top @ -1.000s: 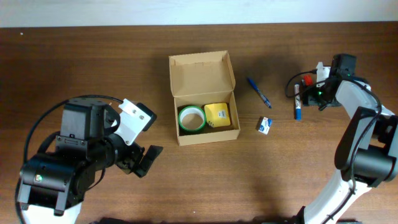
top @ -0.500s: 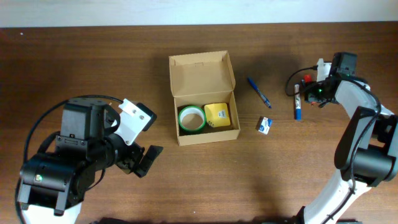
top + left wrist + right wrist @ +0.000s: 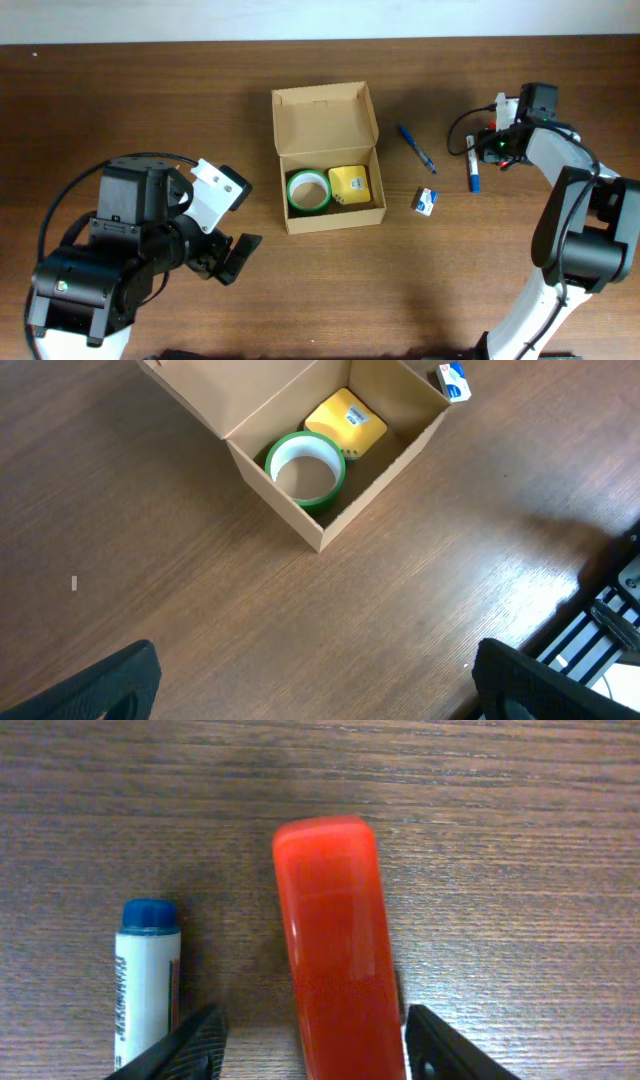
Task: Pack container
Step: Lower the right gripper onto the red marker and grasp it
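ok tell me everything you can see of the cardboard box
The cardboard box is plain tan-brown, rectangular and unmarked. Its hinged flap lid is open, leaning back toward the far edge. It sits on the wooden table near the middle. Inside, side by side, lie a green tape roll and a yellow block. Nothing else touches it.

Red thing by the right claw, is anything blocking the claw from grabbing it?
Nothing visible is. The fingers of the right gripper stand on either side of the red thing, with only bare table between. A blue-capped marker lies close beside it, right at one finger.
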### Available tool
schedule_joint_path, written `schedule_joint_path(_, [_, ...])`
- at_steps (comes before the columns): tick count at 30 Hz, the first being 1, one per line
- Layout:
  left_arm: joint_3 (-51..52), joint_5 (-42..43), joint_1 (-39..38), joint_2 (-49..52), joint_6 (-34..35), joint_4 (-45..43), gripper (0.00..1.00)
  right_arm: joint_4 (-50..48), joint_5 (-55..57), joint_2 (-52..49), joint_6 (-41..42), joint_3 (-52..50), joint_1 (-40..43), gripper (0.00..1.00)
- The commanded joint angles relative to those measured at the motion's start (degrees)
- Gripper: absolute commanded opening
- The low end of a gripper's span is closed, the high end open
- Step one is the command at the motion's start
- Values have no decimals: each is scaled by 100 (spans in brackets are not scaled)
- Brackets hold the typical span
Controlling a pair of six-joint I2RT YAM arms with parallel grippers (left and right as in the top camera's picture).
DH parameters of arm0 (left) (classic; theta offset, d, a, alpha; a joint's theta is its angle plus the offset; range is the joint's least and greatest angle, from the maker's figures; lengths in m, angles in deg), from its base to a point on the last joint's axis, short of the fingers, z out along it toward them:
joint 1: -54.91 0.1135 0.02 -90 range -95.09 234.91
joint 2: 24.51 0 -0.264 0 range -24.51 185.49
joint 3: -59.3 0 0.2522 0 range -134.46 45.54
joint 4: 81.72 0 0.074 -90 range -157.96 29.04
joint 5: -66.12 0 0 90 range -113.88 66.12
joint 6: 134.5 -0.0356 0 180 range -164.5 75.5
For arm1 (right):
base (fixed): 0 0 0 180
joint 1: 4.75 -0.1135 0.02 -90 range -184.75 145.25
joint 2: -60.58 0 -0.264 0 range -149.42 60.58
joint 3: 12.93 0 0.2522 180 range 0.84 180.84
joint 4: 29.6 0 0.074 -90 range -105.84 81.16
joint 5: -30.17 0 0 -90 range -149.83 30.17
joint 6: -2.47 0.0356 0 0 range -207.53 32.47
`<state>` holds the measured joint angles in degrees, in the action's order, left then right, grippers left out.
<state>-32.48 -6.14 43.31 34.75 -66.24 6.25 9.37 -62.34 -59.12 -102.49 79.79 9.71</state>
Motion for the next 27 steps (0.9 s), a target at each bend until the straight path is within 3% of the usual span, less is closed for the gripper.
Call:
schedule_joint_path(1, [-79, 7, 26, 2, -109, 0, 100, -15, -50, -63, 22, 81, -20, 57])
schedule_joint_path(6, [-79, 7, 26, 2, -109, 0, 100, -22, 15, -68, 22, 81, -20, 49])
schedule_joint_path(27, [-79, 7, 26, 2, -109, 0, 100, -149, 13, -251, 39, 81, -20, 38])
